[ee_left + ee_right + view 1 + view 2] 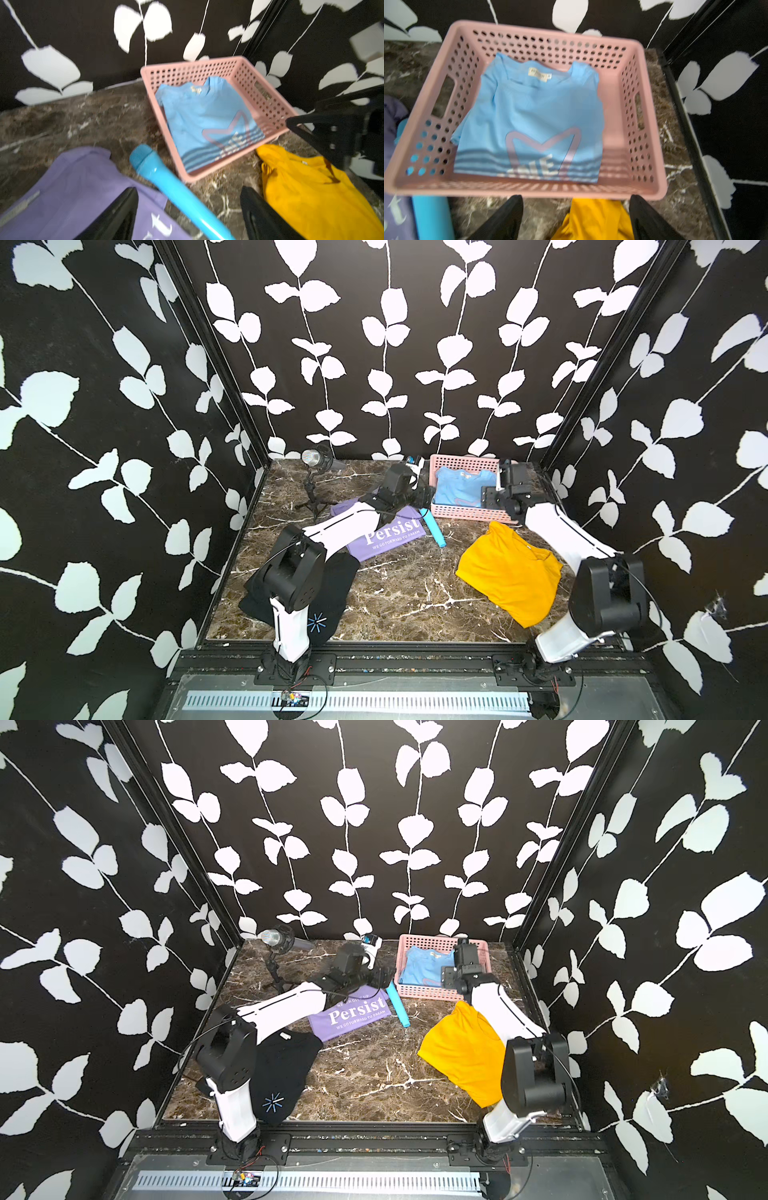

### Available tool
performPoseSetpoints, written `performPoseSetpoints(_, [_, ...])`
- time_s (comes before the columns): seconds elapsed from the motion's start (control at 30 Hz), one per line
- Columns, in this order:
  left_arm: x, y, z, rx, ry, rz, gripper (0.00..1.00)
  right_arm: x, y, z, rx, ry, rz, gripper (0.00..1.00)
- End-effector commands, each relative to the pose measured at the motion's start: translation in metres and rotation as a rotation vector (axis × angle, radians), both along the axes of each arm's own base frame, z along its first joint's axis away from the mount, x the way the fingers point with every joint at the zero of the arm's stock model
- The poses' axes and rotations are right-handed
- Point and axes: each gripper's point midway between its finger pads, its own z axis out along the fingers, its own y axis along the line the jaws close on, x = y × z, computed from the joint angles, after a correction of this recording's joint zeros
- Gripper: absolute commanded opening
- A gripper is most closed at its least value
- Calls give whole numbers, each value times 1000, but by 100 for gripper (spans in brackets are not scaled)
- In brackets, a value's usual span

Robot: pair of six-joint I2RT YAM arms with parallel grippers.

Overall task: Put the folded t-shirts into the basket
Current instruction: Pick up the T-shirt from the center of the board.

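Done: one tee of four. The light blue t-shirt [533, 116] lies flat inside the pink basket [529, 192], collar toward the far wall.
Basket: back right of the counter [407, 593], close to the rear wall.
Remaining: three tees lie out on the counter.
Lilac "Persist" t-shirt [386, 535]: left of the basket, partly hidden under my left arm. A blue toy microphone [432, 529] lies just beside it, between it and the basket.
Mustard-yellow t-shirt [507, 572]: just in front of the basket, rather rumpled, with its top edge near the basket's near wall.
Black starburst t-shirt [336, 593]: front left corner, well apart from the basket and partly covered by my left elbow.
Left jaws: apart and empty — hanging over the lilac tee and the microphone.
Right jaws: apart and empty, just short of the basket's near rim, above the yellow tee's edge.
Progress: about a quarter, by my reckoning.
Likely next: the yellow tee — it lies nearest the basket.
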Motion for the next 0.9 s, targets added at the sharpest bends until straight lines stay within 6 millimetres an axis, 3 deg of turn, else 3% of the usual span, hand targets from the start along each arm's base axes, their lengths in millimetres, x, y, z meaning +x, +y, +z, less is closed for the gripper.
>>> performPoseSetpoints(0.0, [-21, 21, -13, 30, 48, 23, 81, -42, -6, -14, 12, 46, -79, 83])
performPoseSetpoints(0.2, [-55, 42, -34, 28, 120, 39, 81, -90, 17, -70, 135, 213, -70, 82])
performPoseSetpoints(0.43, [-71, 56, -44, 32, 150, 56, 81, -94, 66, -118, 201, 354, 21, 78])
performPoseSetpoints(0.53, [-74, 60, -49, 46, 159, 57, 81, -100, 75, -140, 205, 441, 33, 74])
performPoseSetpoints(0.7, [-80, 66, -51, 61, 157, 58, 82, -134, 80, -157, 167, 543, 63, 66])
performPoseSetpoints(0.87, [-83, 72, -60, 93, 158, 65, 83, -179, 101, -166, 140, 637, 164, 56])
